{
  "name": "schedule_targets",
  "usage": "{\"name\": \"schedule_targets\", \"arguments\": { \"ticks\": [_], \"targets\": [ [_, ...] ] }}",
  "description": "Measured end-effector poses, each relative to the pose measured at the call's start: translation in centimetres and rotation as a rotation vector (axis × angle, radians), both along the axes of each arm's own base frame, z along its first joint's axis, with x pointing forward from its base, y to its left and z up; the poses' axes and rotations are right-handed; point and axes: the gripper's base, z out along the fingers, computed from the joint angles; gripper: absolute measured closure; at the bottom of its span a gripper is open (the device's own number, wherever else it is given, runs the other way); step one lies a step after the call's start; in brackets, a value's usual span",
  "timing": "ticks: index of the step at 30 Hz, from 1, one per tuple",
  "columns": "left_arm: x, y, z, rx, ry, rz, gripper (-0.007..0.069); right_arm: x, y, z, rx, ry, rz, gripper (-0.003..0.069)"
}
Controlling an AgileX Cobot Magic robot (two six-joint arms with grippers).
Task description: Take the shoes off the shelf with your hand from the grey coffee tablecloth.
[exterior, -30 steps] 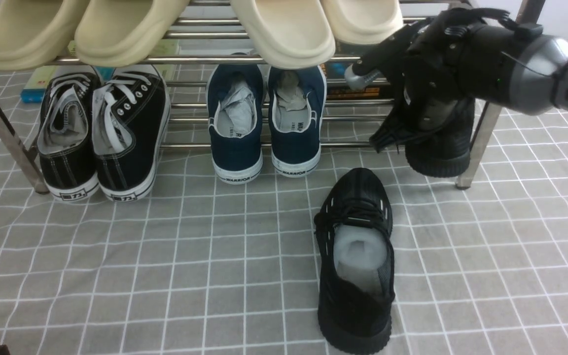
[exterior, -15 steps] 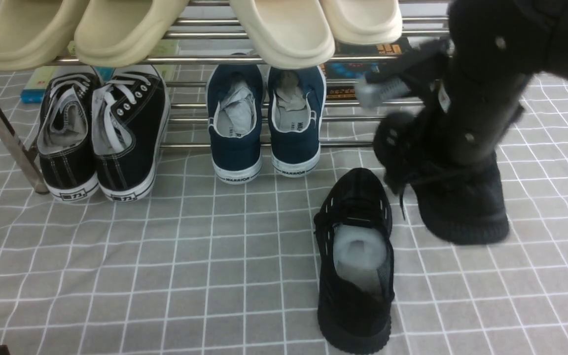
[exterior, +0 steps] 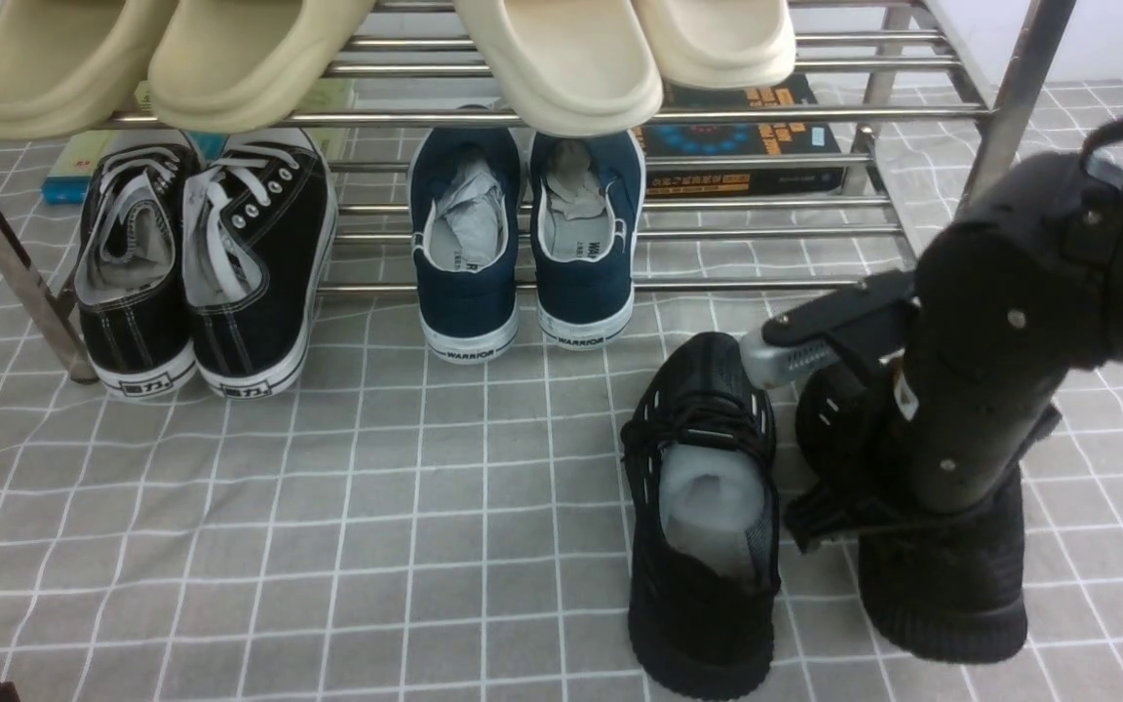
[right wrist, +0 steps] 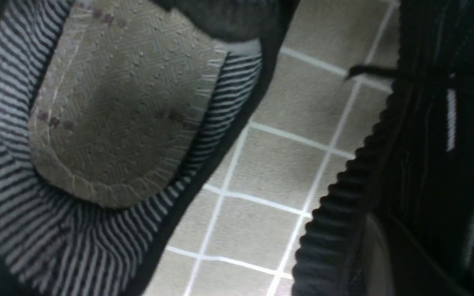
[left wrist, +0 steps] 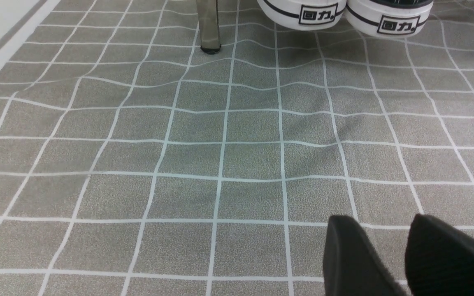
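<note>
Two black shoes [exterior: 708,624] are off the shelf [exterior: 815,114] and down on the grey cloth [exterior: 328,546] in front of it. The left shoe [exterior: 703,409] stands alone, with its heel toward the camera and pale stuffing inside. The right shoe [exterior: 942,595] is just beside it, not touching, and its sole is down at the cloth. The big black right arm [exterior: 990,370] leans over this shoe and hides most of its top. The right gripper [exterior: 854,512] reaches into the shoe's opening with its jaws squeezed together on the rim of the right shoe. In the right wrist view, the stripy lining and tan insole of the left shoe fill one side, and the bumpy sole of the other black shoe [right wrist: 344,205] is close by, with cloth between them. Black sneakers with white laces [exterior: 201,263] and blue sneakers [exterior: 522,244] sit on the low bars of the shelf. Tan slippers [exterior: 259,58] lie on the top bars. A dark book [exterior: 747,136] lies behind the shelf. The left gripper [left wrist: 393,250] hangs over bare cloth, far from the black shoes. Its two fingers [left wrist: 356,259] are a little apart and hold nothing.
</note>
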Motion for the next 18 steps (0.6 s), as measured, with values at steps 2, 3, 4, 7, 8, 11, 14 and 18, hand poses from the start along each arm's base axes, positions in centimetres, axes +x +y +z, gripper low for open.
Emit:
{"name": "schedule_targets", "arguments": {
  "ticks": [2,3,4,7,8,11,14,18],
  "targets": [
    [0.0,0.0,0.0,0.0,0.0,0.0,0.0384,0.0,0.1,-0.3,0.017,-0.005,-0.018,0.065],
    [0.0,0.0,0.0,0.0,0.0,0.0,0.0384,0.0,0.2,-0.3,0.028,-0.011,-0.022,0.0649],
    [0.0,0.0,0.0,0.0,0.0,0.0,0.0384,0.1,0.2,-0.3,0.034,-0.014,-0.023,0.0648],
    [0.0,0.0,0.0,0.0,0.0,0.0,0.0384,0.3,0.6,-0.2,0.078,-0.038,-0.033,0.0641],
    [0.0,0.0,0.0,0.0,0.0,0.0,0.0384,0.3,0.7,-0.2,0.091,-0.039,-0.038,0.0635],
    [0.0,0.0,0.0,0.0,0.0,0.0,0.0384,0.2,0.9,-0.2,0.118,-0.03,-0.049,0.0594],
    [0.0,0.0,0.0,0.0,0.0,0.0,0.0384,0.1,1.1,-0.2,0.142,-0.016,-0.052,0.0512],
    [0.0,0.0,0.0,0.0,0.0,0.0,0.0384,-0.1,1.1,0.4,0.131,-0.001,-0.023,0.0376]
  ]
}}
